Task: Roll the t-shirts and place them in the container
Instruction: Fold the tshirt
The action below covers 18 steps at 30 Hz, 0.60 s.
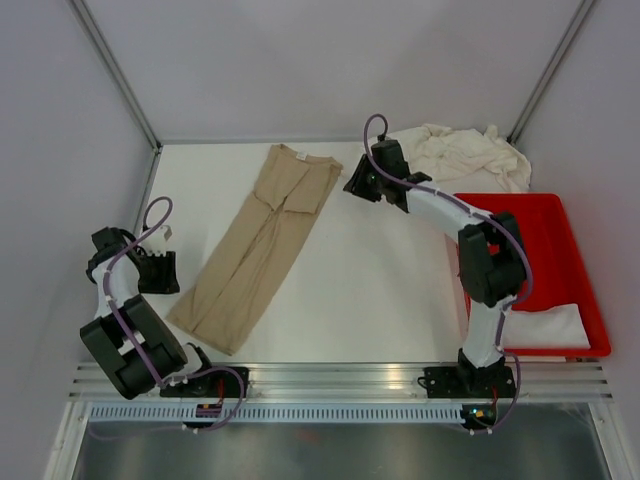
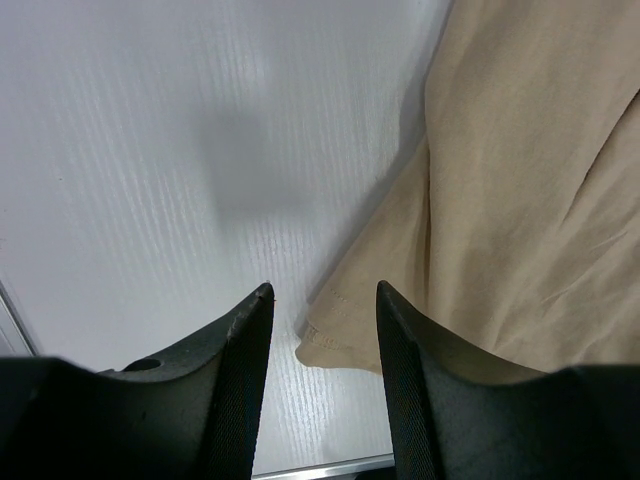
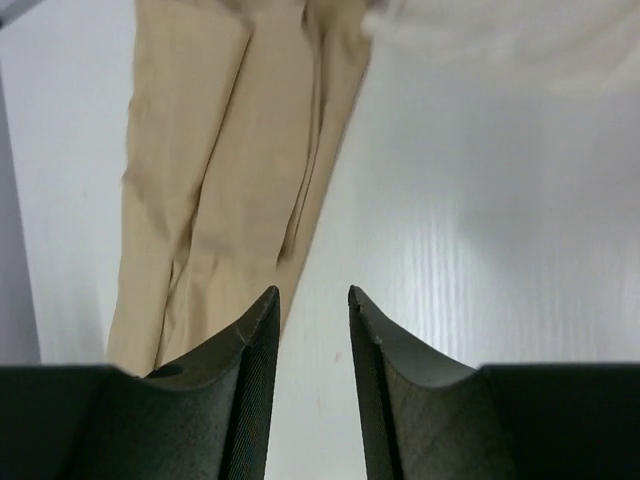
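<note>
A tan t-shirt (image 1: 262,245) lies folded into a long strip, running from the far middle of the table to the near left. My left gripper (image 1: 172,270) is open and empty just left of the strip's near end; the shirt's hem corner (image 2: 335,335) lies below its fingers. My right gripper (image 1: 350,180) is open and empty just right of the shirt's collar end, whose edge (image 3: 240,170) shows in the right wrist view. A heap of cream-white t-shirts (image 1: 468,155) lies at the far right. Another cream-white t-shirt (image 1: 545,322) lies folded in the red tray.
The red plastic tray (image 1: 560,225) stands along the right side. Grey walls close in the left, far and right sides. A metal rail (image 1: 340,375) runs along the near edge.
</note>
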{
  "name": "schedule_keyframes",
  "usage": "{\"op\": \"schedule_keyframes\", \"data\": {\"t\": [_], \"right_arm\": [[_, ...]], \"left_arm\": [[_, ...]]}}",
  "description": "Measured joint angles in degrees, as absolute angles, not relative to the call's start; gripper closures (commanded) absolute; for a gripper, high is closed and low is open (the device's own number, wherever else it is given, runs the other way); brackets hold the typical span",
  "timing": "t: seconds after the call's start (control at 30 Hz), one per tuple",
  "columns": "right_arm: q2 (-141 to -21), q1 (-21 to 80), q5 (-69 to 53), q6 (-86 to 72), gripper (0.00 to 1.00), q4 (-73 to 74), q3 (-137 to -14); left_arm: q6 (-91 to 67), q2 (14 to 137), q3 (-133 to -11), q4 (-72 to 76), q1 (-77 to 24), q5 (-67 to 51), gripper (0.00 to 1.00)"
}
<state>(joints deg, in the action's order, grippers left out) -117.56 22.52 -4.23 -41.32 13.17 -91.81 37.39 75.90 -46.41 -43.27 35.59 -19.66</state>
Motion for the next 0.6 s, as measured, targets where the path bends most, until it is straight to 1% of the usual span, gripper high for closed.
{"op": "schedule_keyframes", "data": {"t": [0.07, 0.13, 0.2, 0.3, 0.37, 0.4, 0.5, 0.6], "right_arm": [[-108.4, 26.0, -4.0, -41.8, 0.59, 9.5, -80.6], [-103.0, 31.6, -4.1, -42.5, 0.58, 7.0, -72.9], [-101.1, 39.8, -4.4, -42.0, 0.57, 3.6, -67.1], [-101.1, 54.2, -5.1, -36.6, 0.53, -0.9, -61.1], [-101.1, 61.5, -7.8, -33.4, 0.54, -3.5, -59.1], [-101.1, 63.5, -9.0, -32.3, 0.53, -3.7, -59.0], [-101.4, 65.2, -11.5, -28.4, 0.52, -5.8, -60.1], [-102.6, 67.3, -11.9, -20.9, 0.48, -8.8, -61.6]], "left_arm": [[37.4, 74.4, -46.2, -43.2, 35.6, -19.8, 0.49], [37.4, 73.3, -45.7, -43.3, 35.6, -20.0, 0.49], [37.4, 72.4, -45.3, -43.7, 35.6, -20.1, 0.48], [37.4, 70.1, -44.8, -44.8, 35.5, -20.1, 0.48], [37.4, 68.1, -44.8, -45.3, 35.5, -20.1, 0.48], [37.4, 67.1, -44.8, -45.6, 35.5, -20.1, 0.48], [37.2, 64.8, -44.8, -46.4, 35.5, -20.5, 0.47], [36.6, 63.9, -44.8, -46.9, 35.5, -21.3, 0.47]]}}
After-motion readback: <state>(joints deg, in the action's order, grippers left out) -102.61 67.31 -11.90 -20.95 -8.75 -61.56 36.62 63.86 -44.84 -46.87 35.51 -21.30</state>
